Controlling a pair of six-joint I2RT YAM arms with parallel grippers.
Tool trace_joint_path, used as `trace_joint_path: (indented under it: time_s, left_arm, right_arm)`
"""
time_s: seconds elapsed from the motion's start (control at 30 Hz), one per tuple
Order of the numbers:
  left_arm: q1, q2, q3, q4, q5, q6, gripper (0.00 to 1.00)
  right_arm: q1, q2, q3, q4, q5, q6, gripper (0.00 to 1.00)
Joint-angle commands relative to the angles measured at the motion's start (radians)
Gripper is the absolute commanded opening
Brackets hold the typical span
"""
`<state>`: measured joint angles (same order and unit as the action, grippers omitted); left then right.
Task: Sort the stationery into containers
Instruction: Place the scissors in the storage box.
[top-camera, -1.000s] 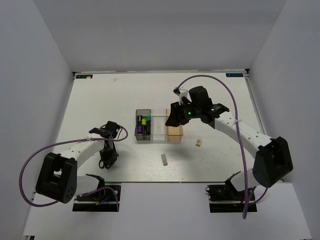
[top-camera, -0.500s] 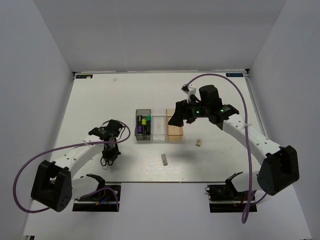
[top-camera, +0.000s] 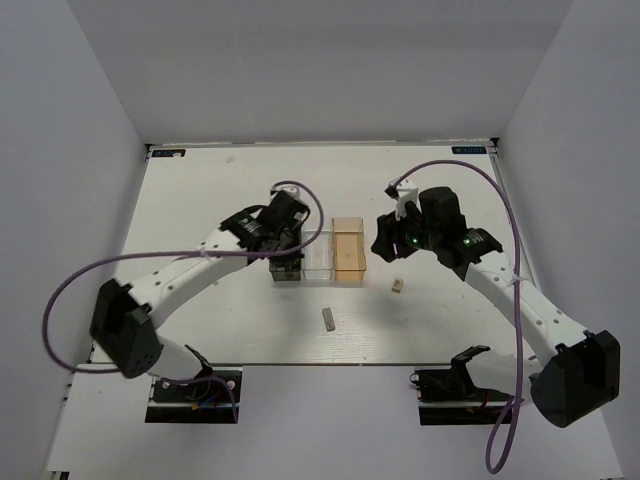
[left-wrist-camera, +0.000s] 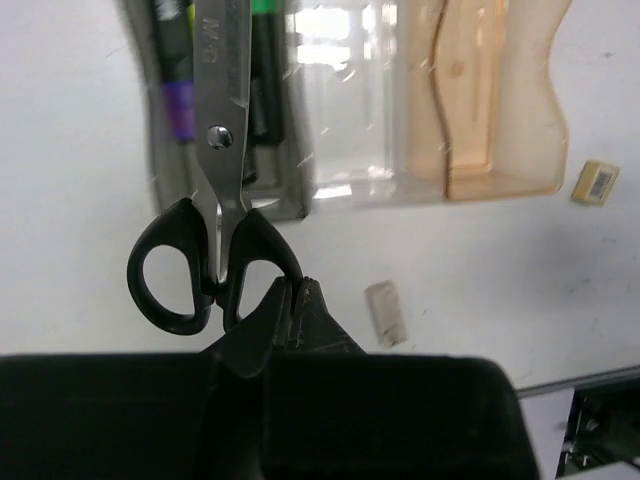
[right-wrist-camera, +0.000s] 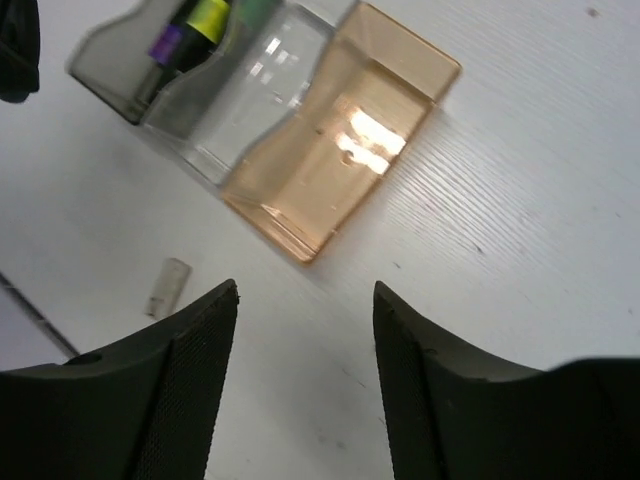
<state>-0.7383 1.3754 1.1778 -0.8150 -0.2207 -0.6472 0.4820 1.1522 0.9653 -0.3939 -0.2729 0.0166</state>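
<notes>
My left gripper (left-wrist-camera: 290, 290) is shut on one loop of the black-handled scissors (left-wrist-camera: 222, 150), which hang blades-forward over the dark grey bin (left-wrist-camera: 160, 190). That bin holds the highlighters, with a purple cap (left-wrist-camera: 180, 100) and a green cap (left-wrist-camera: 265, 6) showing. The clear bin (left-wrist-camera: 345, 100) and the orange bin (left-wrist-camera: 480, 100) stand beside it. In the top view my left gripper (top-camera: 285, 228) is over the dark bin (top-camera: 287, 268). My right gripper (top-camera: 385, 242) is open just right of the orange bin (top-camera: 349, 252), with nothing between its fingers. The grey eraser (top-camera: 329, 318) and the beige eraser (top-camera: 398, 285) lie on the table.
The right wrist view shows my open right gripper (right-wrist-camera: 305, 300) over bare table, the orange bin (right-wrist-camera: 340, 150) ahead and the grey eraser (right-wrist-camera: 167, 287) to the left. Purple cables loop over both arms. White walls enclose the table.
My left arm has swung from the left of the table to the dark bin, carrying the scissors. The right arm has drawn back to the right of the orange bin.
</notes>
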Motion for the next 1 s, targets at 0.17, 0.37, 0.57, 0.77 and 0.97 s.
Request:
trace_joint_path:
  time_s: [0.17, 0.37, 0.57, 0.77, 0.97]
  left_arm:
    - [-0.035, 0.287, 0.262, 0.112, -0.011, 0.003, 0.0]
    - [-0.027, 0.425, 0.358, 0.096, -0.031, -0.022, 0.0]
    - [-0.038, 0.452, 0.315, 0.131, -0.017, -0.052, 0.04]
    - [-0.058, 0.462, 0.322, 0.137, -0.017, -0.051, 0.19]
    - [-0.061, 0.461, 0.321, 0.109, -0.028, -0.063, 0.32]
  right_arm:
    - [-0.051, -0.025, -0.06, -0.045, 0.146, -0.072, 0.35]
    - [-0.094, -0.042, -0.069, -0.04, 0.124, -0.066, 0.38]
    - [-0.131, -0.025, -0.065, -0.053, 0.09, -0.064, 0.43]
    - [-0.154, -0.003, -0.059, -0.071, 0.064, -0.063, 0.61]
    - [-0.177, 0.02, -0.048, -0.086, 0.034, -0.06, 0.62]
